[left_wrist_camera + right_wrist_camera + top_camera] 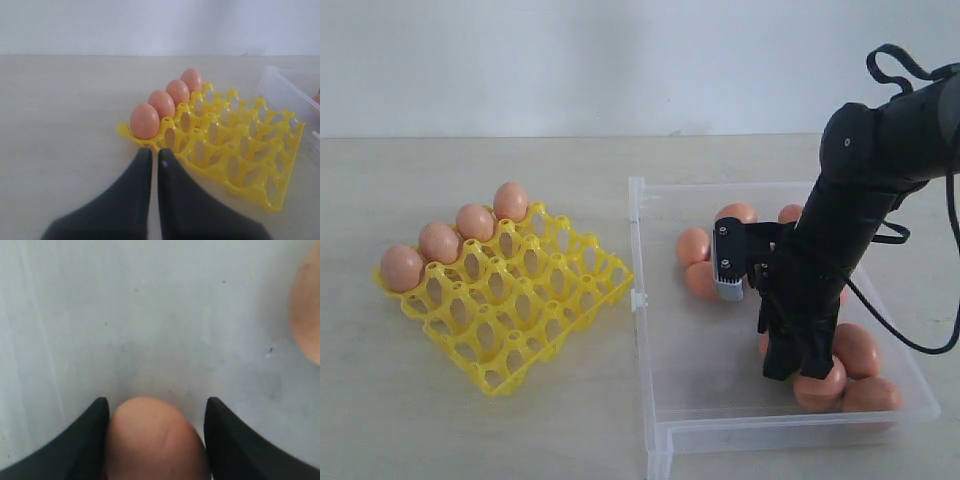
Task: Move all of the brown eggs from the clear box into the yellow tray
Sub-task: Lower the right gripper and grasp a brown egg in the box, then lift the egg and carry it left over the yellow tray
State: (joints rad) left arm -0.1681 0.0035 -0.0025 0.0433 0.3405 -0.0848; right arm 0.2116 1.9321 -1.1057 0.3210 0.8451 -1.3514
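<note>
only the right wrist view shows the right gripper (156, 404) up close. its black fingers stand wide on either side of one brown egg (155, 440) on the floor of the clear box (642, 250). whether they press the egg we cannot tell, and its long axis is cut off there. the exterior view hides that grip under the arm but shows the whole box, transparent with low walls. in it, loose clusters of matte orange-brown eggs (698, 262) lie tumbled on their sides. beside the box's clipped wall sits the yellow tray (520, 320), a smooth plastic lattice of round cups. four eggs (439, 242) stand upright along the tray edge away from the box, long axes vertical. only the left wrist view shows the left gripper (155, 152), closed to a slit and empty, well away from the tray.
</note>
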